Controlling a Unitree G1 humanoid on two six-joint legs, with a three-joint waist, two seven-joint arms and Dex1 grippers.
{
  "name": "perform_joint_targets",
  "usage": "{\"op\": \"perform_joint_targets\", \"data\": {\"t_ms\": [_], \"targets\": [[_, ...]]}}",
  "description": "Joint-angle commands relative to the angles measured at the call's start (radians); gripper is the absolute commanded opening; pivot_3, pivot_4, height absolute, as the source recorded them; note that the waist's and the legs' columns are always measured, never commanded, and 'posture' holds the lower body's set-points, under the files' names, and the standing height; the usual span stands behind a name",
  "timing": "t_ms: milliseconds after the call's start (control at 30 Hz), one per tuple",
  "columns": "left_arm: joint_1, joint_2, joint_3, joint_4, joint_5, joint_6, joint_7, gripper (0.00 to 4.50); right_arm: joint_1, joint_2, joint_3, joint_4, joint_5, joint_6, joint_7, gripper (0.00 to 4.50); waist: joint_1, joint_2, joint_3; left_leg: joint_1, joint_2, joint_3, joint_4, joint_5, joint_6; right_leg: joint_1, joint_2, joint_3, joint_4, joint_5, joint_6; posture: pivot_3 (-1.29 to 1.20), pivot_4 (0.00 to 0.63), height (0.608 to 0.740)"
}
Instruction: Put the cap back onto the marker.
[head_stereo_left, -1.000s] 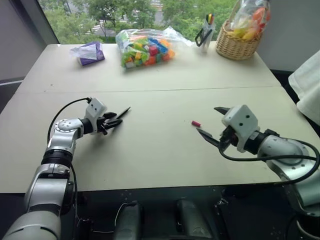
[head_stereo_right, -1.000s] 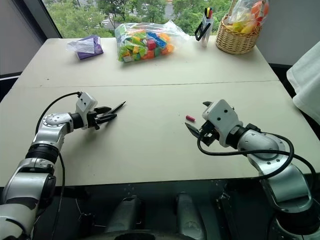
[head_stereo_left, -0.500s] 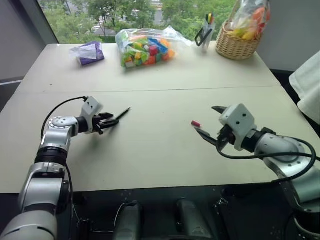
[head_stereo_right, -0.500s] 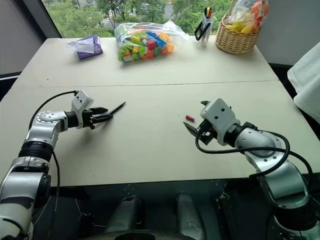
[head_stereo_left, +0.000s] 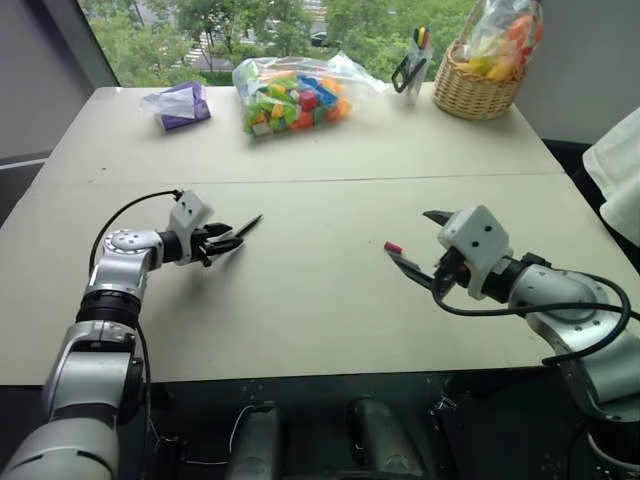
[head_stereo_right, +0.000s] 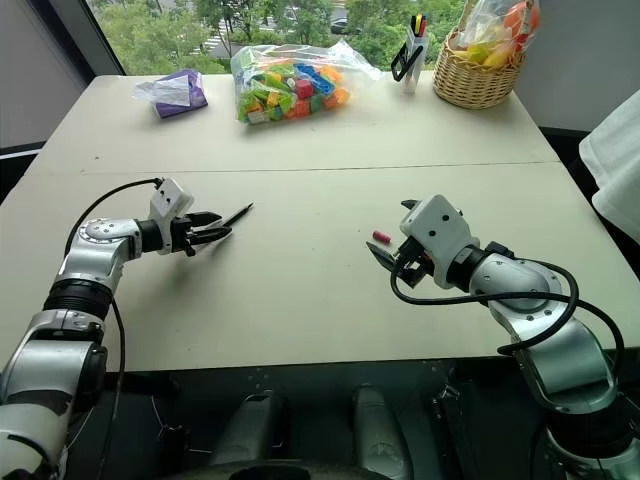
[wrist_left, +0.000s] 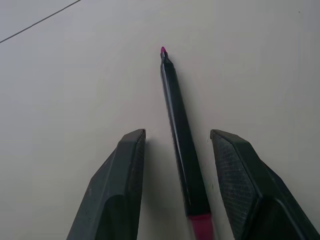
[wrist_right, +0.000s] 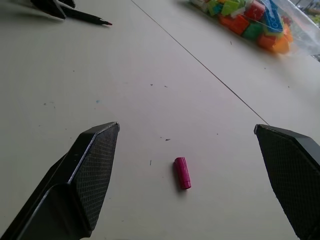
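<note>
- Here, we see the marker lying on the surface between the fingers of our left tool, which stand apart on either side of it, seemingly not yet pressing.
- Our right tool is spread wide just before the cap, which lies loose on the surface, well apart from the marker.
- We judge the thin marker could roll or pivot if one finger meets it first.
- The tiny cap could skid away or tip if the wide fingers close off-centre.
</note>
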Motion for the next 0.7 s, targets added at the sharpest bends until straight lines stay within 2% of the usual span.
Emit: {"op": "perform_joint_targets", "data": {"t_ms": [33, 700], "targets": [[-0.026, -0.002, -0.002, 0.005, 0.007, -0.02, 0.0, 2.14, -0.007, -0.003, -0.012, -0.025, -0.01, -0.019, 0.0, 4.45, 0.0, 0.0, 0.0, 0.0, 0.0, 0.0, 0.0, 0.0, 0.0, 0.0, 0.0, 0.0, 0.0, 0.0, 0.0, 0.0, 0.15, 0.74], [0.008, 0.02, -0.024, -0.012, 0.038, 0.05, -0.02, 2.14, 0.01, -0.017, -0.023, -0.037, -0.006, -0.012, 0.005, 4.45, -0.003, 0.0, 0.0, 0.0, 0.0, 0.0, 0.0, 0.0, 0.0, 0.0, 0.0, 0.0, 0.0, 0.0, 0.0, 0.0, 0.15, 0.74]]}}
